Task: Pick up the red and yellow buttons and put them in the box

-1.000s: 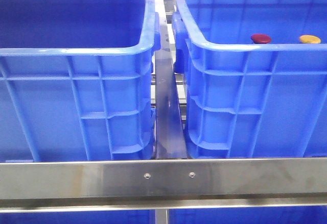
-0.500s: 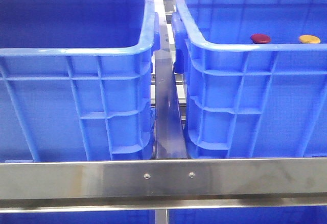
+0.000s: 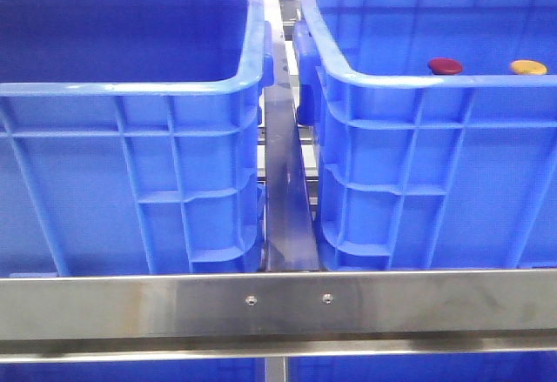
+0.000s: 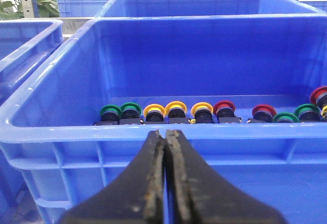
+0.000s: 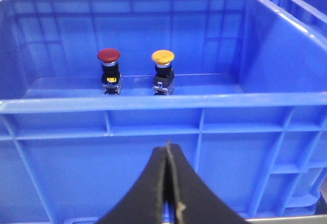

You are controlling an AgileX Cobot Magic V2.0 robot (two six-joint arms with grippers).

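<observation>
Two large blue ribbed crates stand side by side behind a steel crossbar (image 3: 278, 305); a narrow steel rail (image 3: 285, 191) runs between them. The right crate (image 3: 418, 164) serves as the landmark; the left crate (image 3: 130, 164) stands just beside it across the rail, not touching it.

Inside the right crate, two push buttons stand upright on its floor near the far wall; the red button (image 3: 445, 66) has a dark red domed cap on a black body, and the yellow button (image 3: 527, 67), with an orange-yellow cap, stands near it, the two apart and not touching. From the front only their caps show above the crate's near rim; the right wrist view shows the red button (image 5: 109, 70) and the yellow button (image 5: 163, 71) in full.

The right pincer (image 5: 167, 183) hangs outside the right crate's near wall, below its rim, its dark fingers pressed together and holding nothing.

The left pincer (image 4: 165, 178) is likewise pressed together and empty, just outside the near wall of a blue crate (image 4: 61, 147); inside that crate a row of small buttons (image 4: 204, 114) with green, yellow and red rings lies along the floor.
</observation>
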